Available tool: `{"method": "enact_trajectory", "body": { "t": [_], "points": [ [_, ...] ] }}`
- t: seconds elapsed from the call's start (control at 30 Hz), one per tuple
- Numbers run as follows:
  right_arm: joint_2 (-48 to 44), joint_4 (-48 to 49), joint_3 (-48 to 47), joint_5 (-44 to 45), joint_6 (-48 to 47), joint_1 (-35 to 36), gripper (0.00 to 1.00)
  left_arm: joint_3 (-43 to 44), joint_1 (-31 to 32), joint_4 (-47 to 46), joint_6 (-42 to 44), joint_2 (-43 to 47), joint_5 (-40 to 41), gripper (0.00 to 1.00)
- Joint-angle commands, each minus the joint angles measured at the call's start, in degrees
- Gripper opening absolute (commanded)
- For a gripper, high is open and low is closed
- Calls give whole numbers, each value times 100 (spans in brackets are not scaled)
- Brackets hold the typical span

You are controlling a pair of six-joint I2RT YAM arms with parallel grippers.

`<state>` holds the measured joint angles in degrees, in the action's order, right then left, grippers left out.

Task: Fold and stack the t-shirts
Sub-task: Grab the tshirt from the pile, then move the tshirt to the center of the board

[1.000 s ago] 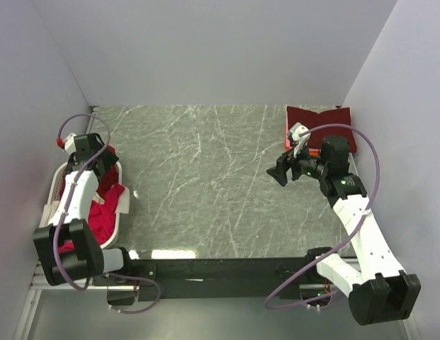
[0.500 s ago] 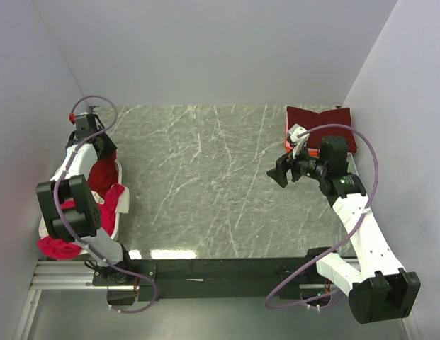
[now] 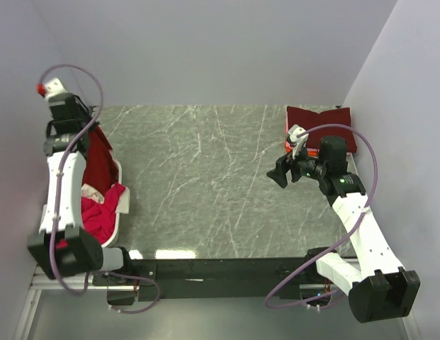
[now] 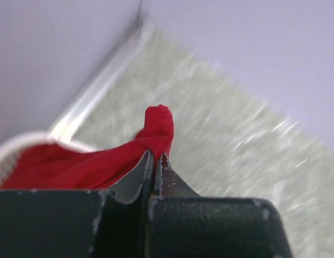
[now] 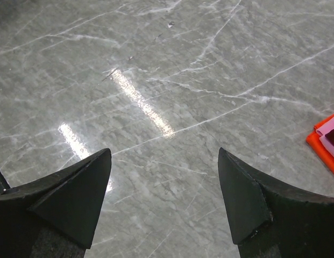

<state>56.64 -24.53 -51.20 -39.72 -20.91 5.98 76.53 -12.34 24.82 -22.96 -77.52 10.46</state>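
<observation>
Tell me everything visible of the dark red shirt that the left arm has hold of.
The dark red t-shirt is soft, crumpled cloth, not folded. A bunched, twisted tip is pinched between the shut fingers of the left hand, raised near the far-left corner of the table. From there it drapes down as a stretched sheet into the white lattice basket, its lower end against the magenta-pink shirt. Sleeves and collar cannot be made out.

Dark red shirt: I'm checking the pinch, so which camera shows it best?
Left wrist: up close, the left gripper pinches a bunched fold of the dark red shirt. Top external shows it small, hanging; right wrist shows none.
</observation>
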Motion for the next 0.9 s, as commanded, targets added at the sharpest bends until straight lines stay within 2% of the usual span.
{"method": "enact_trajectory", "body": {
  "t": [0.0,0.13,0.3,0.57,0.8,0.87],
  "points": [
    [-13,72,-57,-35,-10,26,86,871,30,-407,73,693,10,0],
    [31,72,-66,-35,-1,18,86,1591,30,-601,-138,905,-500,0],
    [31,80,-57,0,43,17,86,2751,56,-803,-586,765,-1072,0],
    [57,107,-57,88,60,17,85,4369,249,-1180,-1508,158,-2731,0],
    [110,116,-66,158,52,17,85,5126,1206,-1760,-1781,-220,-2936,0],
    [128,124,-66,219,43,17,85,5301,1707,-1884,-1817,-351,-2927,0]
  ]
}}
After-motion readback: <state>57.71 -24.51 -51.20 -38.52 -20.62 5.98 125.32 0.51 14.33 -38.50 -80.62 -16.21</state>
